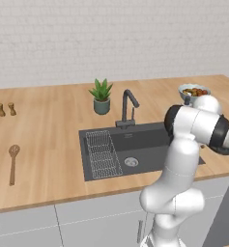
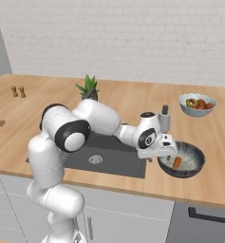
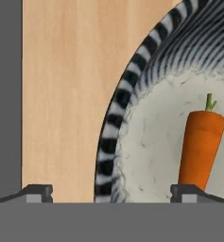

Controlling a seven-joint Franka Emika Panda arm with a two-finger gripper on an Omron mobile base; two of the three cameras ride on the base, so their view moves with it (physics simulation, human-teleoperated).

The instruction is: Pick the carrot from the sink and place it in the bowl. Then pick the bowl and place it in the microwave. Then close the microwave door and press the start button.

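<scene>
From my remote station I see the short orange stick-shaped carrot point(image 2: 177, 162) lying inside the round bowl with the pale inner floor and dark streaked wall point(image 2: 195, 154), which sits on the light wooden counter point(image 2: 213, 180) just to the right of the dark grey recessed sink point(image 2: 109, 159). So I judge the first step done, and the next job is lifting the bowl. My hand point(image 2: 167, 156) hangs over the bowl's near-left rim with its jaws spread wide and nothing between them. In the hand view the two dark fingertips point(image 3: 38, 193) straddle the striped rim point(image 3: 114, 137): one sits outside over bare wood, the other point(image 3: 186, 193) sits inside, right at the carrot's point(image 3: 201, 149) blunt lower end. The carrot's long axis runs roughly up that view, green stub pointing away from the hand, across the inner finger's line of travel. That is the relation I care about: the rim wall lies between the fingers, nearer the middle of the gap than either pad, so closing should pinch the wall, but I reckon the inner finger could nudge the carrot on the way. I would lower a little before closing.
</scene>
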